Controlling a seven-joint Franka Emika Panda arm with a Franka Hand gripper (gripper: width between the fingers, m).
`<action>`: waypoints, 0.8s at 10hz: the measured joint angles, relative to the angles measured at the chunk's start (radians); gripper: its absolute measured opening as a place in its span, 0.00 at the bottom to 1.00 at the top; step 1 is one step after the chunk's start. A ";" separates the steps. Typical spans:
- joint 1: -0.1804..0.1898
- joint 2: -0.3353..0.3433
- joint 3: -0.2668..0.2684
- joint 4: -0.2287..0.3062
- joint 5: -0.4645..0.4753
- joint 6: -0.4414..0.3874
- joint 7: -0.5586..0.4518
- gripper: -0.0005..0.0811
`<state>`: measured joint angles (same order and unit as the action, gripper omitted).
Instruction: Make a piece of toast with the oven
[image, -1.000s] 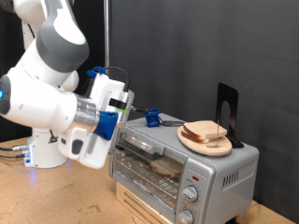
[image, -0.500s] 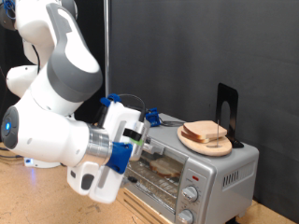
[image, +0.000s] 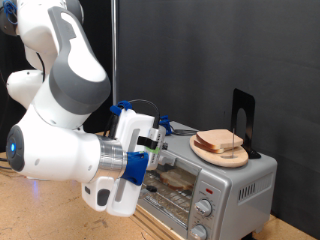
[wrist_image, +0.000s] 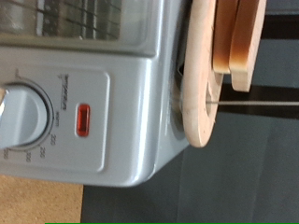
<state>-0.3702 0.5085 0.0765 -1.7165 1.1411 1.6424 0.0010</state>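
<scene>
The silver oven (image: 215, 182) stands at the exterior view's right on a low wooden box, its glass door up. Through the glass a slice of toast (image: 180, 180) lies on the rack. My gripper (image: 148, 170) is well above the table, a little way in front of the oven's door; the white hand and its blue mounts cover the fingers. In the wrist view no fingers show. That view is filled by the oven front (wrist_image: 112, 140) with a round knob (wrist_image: 23, 117) and a red lamp (wrist_image: 82, 119).
On top of the oven a round wooden plate (image: 215, 156) (wrist_image: 198, 93) carries a stack of bread slices (image: 220, 142) (wrist_image: 241, 42). A black upright stand (image: 242, 118) is behind it. A blue clip (image: 162, 127) with a cable lies on the oven top. Dark curtain behind.
The arm has swung down and towards the exterior view's right, bringing the hand from beside the oven's upper corner to the front of its door. Plate and bread have not moved.
</scene>
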 joint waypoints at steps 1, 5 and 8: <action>0.000 0.029 0.001 0.015 0.014 0.022 -0.011 1.00; 0.006 0.203 0.003 0.168 0.014 0.098 -0.069 1.00; 0.000 0.332 -0.001 0.312 -0.041 0.049 -0.090 1.00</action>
<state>-0.3704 0.8400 0.0760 -1.4045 1.0998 1.6915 -0.0893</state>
